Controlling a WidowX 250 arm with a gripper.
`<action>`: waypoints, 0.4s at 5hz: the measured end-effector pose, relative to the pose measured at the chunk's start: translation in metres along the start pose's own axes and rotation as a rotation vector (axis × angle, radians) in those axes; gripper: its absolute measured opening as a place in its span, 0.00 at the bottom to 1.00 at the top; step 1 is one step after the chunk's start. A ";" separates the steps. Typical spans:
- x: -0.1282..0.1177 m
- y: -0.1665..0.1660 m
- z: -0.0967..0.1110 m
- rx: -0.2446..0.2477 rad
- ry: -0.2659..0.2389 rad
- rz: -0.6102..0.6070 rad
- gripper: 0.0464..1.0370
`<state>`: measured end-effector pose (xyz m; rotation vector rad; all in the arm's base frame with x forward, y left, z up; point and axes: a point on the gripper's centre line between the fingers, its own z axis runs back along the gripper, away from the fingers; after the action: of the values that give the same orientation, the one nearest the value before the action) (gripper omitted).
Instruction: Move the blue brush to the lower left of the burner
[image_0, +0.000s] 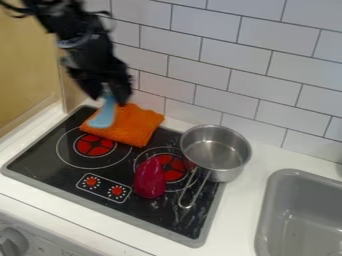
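Gray sink (266, 210) on the right; the tool (109, 96) holds a slanting, pale-blue brush (103, 116).

Shows black on the gripper (108, 95), light blue on the brush (103, 115)! Blazes orange on the cloth (130, 128), black-crossed red on the burners (94, 144), deep pink on the central object (150, 179), grey-lined white on the tiles (199, 80)!

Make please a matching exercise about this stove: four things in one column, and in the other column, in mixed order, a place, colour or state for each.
1. brush
2. cloth
3. pot
4. sink

A. silver, its handle towards the front
B. grey, on the right side
C. held by the gripper
D. orange, at the back of the stove

Pairs: 1-C, 2-D, 3-A, 4-B
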<state>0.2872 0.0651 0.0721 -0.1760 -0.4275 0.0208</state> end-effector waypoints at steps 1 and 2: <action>-0.022 0.019 0.008 0.017 -0.010 0.054 0.64; -0.041 0.029 0.012 0.029 -0.003 0.067 0.64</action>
<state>0.2455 0.0936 0.0608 -0.1616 -0.4239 0.0930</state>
